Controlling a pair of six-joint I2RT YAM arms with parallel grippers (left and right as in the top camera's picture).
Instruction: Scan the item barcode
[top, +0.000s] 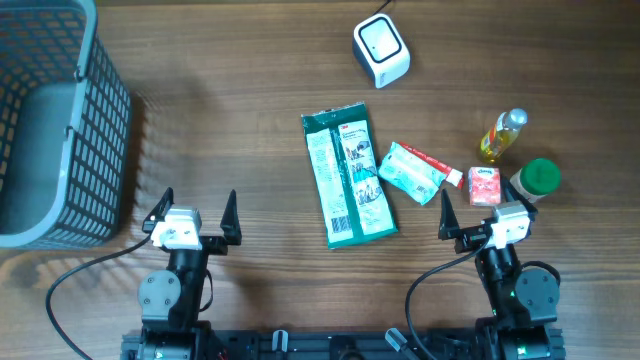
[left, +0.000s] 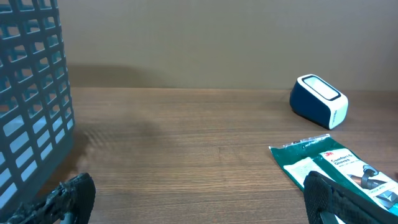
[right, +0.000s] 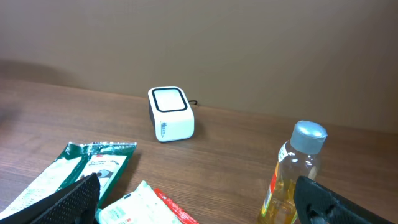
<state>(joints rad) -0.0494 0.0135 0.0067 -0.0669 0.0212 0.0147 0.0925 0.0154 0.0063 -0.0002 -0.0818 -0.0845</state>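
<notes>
The white barcode scanner (top: 381, 50) stands at the back of the table, its window facing up; it also shows as the scanner (left: 318, 101) and the scanner (right: 170, 113) in the wrist views. In front of it lie the items: a long green packet (top: 347, 177), a mint wipes pack (top: 410, 173), a red tube (top: 441, 165), a small red box (top: 484, 185), a bottle of yellow liquid (top: 502, 135) and a green-capped jar (top: 538, 178). My left gripper (top: 198, 205) is open near the front edge, left of the packet. My right gripper (top: 486, 210) is open just in front of the red box, holding nothing.
A grey-blue mesh basket (top: 50, 120) fills the back left corner and shows as the basket (left: 31, 93) at the left of the left wrist view. Bare wood lies between the basket and the green packet (left: 329, 165). The bottle (right: 292, 174) stands upright close to my right finger.
</notes>
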